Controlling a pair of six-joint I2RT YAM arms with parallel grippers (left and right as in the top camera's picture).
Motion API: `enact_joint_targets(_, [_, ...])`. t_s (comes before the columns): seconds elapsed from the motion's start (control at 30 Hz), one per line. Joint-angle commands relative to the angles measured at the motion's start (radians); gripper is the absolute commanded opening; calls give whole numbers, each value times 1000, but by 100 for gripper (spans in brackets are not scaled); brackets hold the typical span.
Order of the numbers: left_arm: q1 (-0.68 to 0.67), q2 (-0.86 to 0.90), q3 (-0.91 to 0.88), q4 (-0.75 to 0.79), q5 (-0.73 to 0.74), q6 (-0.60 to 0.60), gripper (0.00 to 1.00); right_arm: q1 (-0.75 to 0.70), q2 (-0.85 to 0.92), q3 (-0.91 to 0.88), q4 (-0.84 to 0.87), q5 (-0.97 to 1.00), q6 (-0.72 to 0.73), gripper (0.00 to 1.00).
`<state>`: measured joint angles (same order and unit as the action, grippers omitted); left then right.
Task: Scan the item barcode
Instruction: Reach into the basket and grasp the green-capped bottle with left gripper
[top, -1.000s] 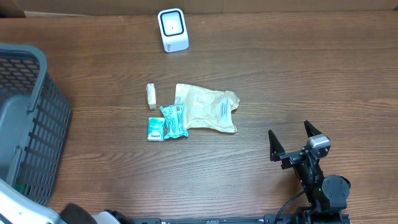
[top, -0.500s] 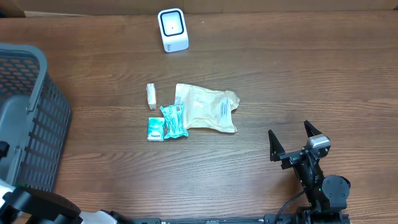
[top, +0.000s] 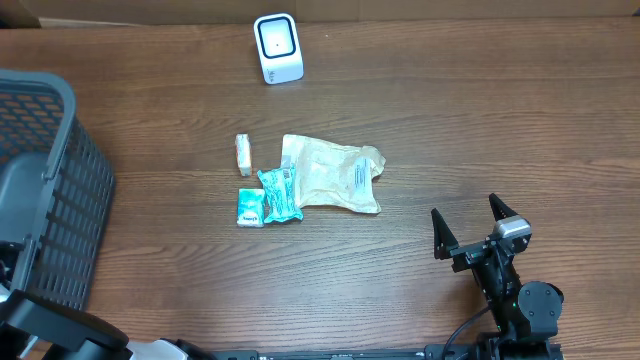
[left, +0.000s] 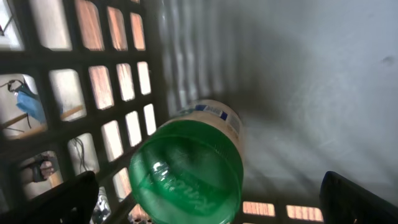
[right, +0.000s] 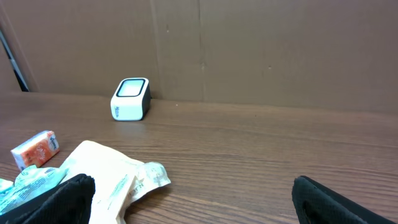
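A whitish tub with a green lid lies inside the grey basket (left: 93, 81), its lid towards the left wrist camera. My left gripper (left: 205, 208) is open in the basket, one finger on each side of the tub and apart from it. The white barcode scanner (top: 277, 48) stands at the far middle of the table, also seen as the scanner (right: 130, 98) in the right wrist view. My right gripper (top: 470, 228) is open and holds nothing, raised near the front right.
A beige pouch (top: 335, 173), two teal packets (top: 278, 193) and a small orange-and-white packet (top: 243, 153) lie mid-table. The grey basket (top: 60, 150) fills the left edge. A cardboard wall (right: 249, 50) backs the table.
The left arm has shifted at the bottom-left corner by the basket. The right arm and the table items have not moved.
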<state>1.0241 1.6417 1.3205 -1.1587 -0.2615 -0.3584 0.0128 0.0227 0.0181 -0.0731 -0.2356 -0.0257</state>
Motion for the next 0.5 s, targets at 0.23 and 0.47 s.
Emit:
enact_joint_targets(0.23, [10, 0, -82, 63, 0, 6, 100, -6, -1, -7, 3, 6, 3, 100])
enact_joint_targets(0.47, [10, 0, -92, 68, 1, -3, 100, -6, -1, -7, 3, 6, 3, 100])
